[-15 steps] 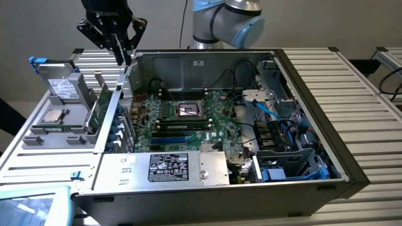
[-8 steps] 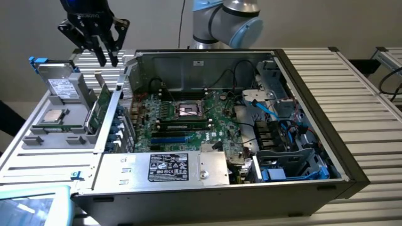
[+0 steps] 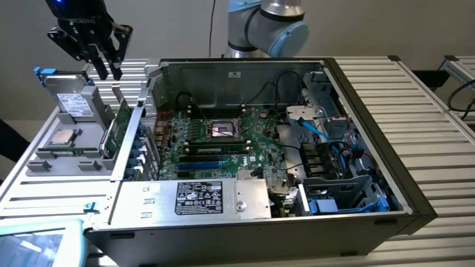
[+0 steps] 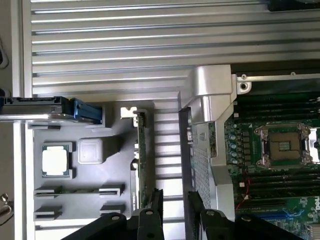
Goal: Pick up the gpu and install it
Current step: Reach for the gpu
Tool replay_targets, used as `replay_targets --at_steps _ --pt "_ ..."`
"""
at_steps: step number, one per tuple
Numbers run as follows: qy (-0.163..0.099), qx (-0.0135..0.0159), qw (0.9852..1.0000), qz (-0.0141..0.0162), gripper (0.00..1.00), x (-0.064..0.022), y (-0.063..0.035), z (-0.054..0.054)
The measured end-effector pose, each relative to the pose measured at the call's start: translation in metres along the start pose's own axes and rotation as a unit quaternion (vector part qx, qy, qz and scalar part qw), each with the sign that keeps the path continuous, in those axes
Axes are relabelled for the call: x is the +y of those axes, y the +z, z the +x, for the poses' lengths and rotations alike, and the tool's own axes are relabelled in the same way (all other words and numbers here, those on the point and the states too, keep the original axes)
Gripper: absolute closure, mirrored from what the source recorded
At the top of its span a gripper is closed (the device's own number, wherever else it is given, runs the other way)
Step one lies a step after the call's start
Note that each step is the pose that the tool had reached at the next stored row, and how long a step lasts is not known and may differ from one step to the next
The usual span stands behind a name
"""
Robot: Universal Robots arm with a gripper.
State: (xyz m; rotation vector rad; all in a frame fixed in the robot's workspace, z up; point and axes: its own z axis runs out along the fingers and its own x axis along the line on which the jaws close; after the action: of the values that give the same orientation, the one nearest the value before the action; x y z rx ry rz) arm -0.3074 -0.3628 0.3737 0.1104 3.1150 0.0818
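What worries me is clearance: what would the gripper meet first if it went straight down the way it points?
Probably the gpu, standing on edge in the gray tray, just beside one finger of the open gripper; depth is unclear.

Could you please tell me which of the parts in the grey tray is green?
The gpu, the board standing on edge beside the case; the hard drive is silver with a white label, and the CPU is silver, lying flat.
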Motion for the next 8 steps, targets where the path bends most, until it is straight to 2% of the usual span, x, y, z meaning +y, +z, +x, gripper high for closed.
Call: replay_targets --at_steps 8 --pt "0.0 0.0 1.0 -0.0002 0.65 0.0016 0.0045 0.037"
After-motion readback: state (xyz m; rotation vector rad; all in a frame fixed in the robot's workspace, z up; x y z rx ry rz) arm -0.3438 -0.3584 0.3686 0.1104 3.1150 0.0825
